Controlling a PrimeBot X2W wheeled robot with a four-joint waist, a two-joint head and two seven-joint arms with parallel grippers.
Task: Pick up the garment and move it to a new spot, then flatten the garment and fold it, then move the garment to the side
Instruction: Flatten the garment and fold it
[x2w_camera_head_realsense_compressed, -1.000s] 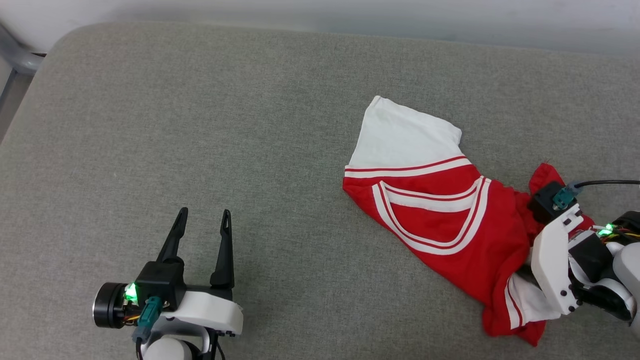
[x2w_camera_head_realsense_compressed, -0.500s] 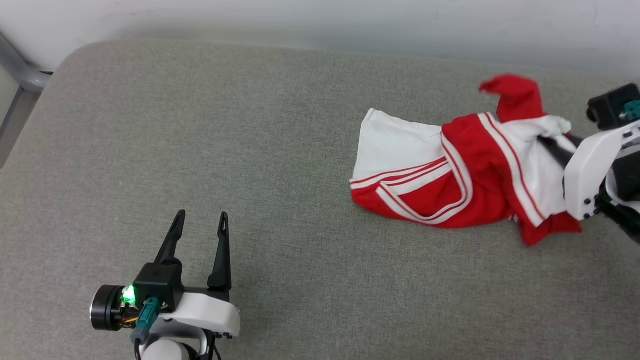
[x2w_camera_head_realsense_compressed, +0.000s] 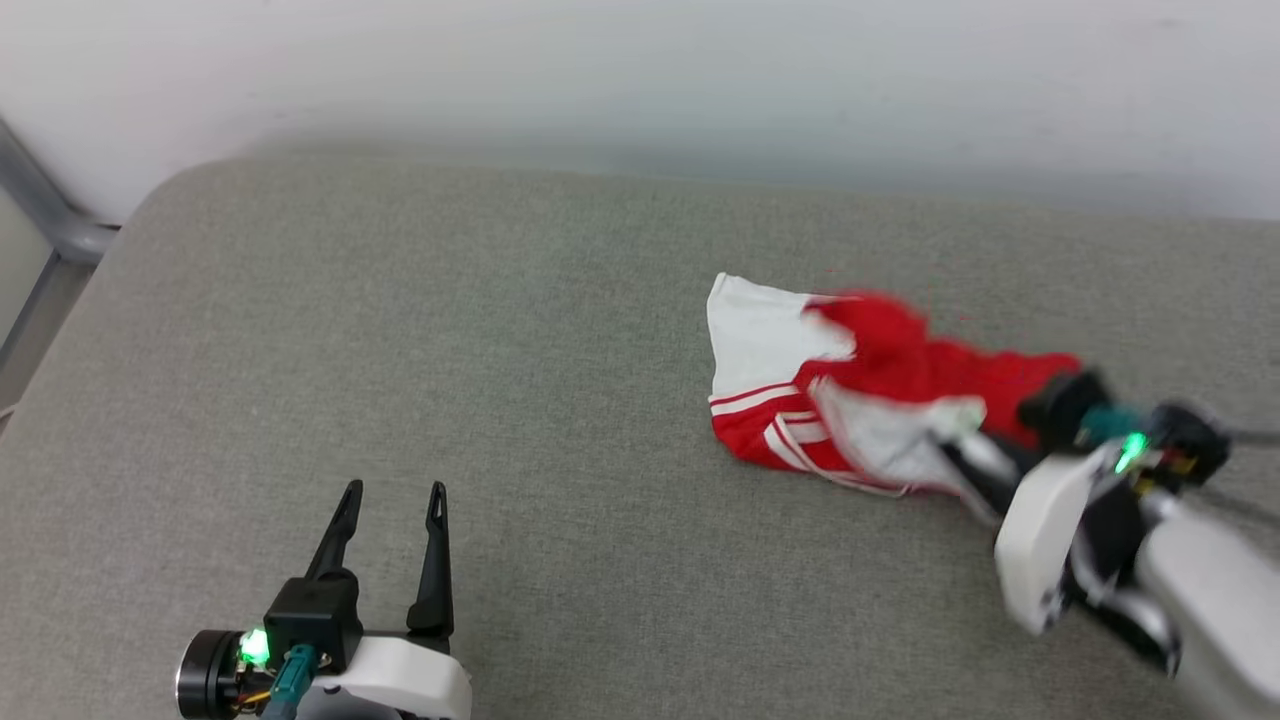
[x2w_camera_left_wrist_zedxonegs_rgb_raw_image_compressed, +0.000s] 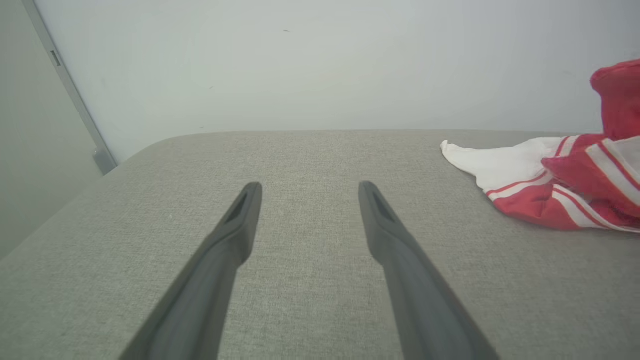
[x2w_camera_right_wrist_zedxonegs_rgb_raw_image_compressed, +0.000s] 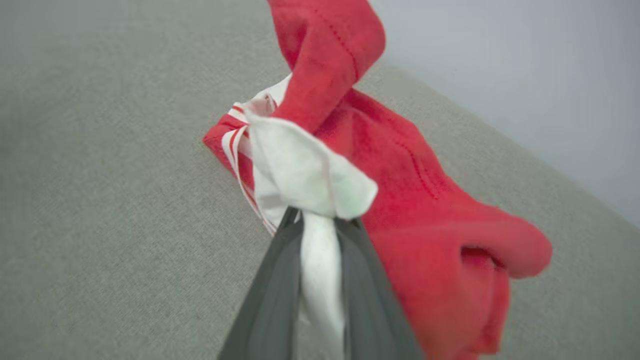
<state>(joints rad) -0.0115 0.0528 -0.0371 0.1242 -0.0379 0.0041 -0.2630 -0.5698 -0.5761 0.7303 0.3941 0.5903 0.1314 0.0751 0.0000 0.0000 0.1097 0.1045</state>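
The garment lay fairly flat 1 second ago with its striped neckline showing; now it's a soft crumpled red-and-white heap around 3 o'clock on the grey woven cushion. The right gripper is clamped on a twisted bit of its white fabric, holding that end up. The left gripper sits at 7 o'clock, fingers spread wide, holding nothing.

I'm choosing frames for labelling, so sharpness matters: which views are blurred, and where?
Head view: the right tool and the red folds of the garment are smeared by motion blur, while the left tool is crisp. Left wrist view: sharp, evenly lit, no glare. Right wrist view: soft overall, the garment's weave barely resolved.
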